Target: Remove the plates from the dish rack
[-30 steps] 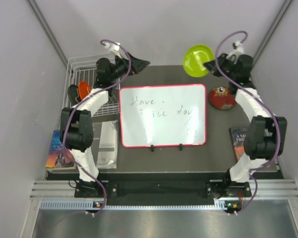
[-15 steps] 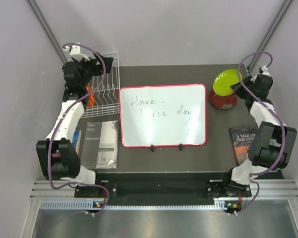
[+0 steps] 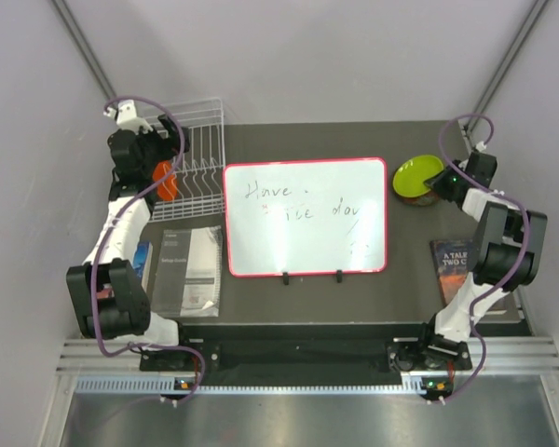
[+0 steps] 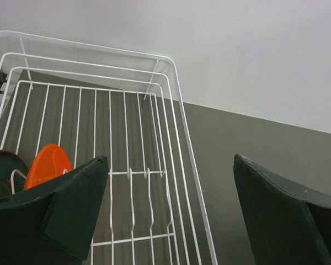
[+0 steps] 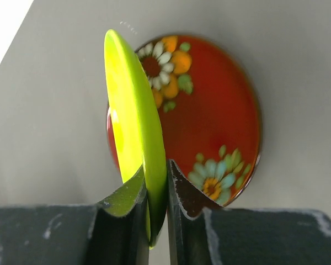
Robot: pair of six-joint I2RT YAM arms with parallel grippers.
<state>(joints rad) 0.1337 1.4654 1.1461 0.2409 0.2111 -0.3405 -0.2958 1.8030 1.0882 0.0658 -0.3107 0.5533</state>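
The white wire dish rack (image 3: 205, 104) stands at the table's far left. An orange plate (image 3: 165, 179) stands upright in it. In the left wrist view the rack (image 4: 181, 110) holds the orange plate (image 4: 47, 170) and a dark teal plate (image 4: 3, 168) at lower left. My left gripper (image 3: 158, 158) hangs over the rack, open and empty (image 4: 171, 212). My right gripper (image 3: 440, 179) is shut on the lime green plate (image 3: 413, 174), gripping its rim (image 5: 157, 193). The lime plate (image 5: 127, 105) is tilted just above the red flowered plate (image 5: 209, 110), which lies flat on the table (image 3: 429, 197).
A whiteboard (image 3: 306, 216) with a red frame and handwriting lies in the middle. A book (image 3: 452, 263) lies near the right arm. A grey booklet (image 3: 188, 270) and a blue book (image 3: 144, 259) lie at front left. Grey walls close in on both sides.
My left arm swung left from the whiteboard's corner to over the rack. My right arm carried the lime plate down and right, to just above the red plate.
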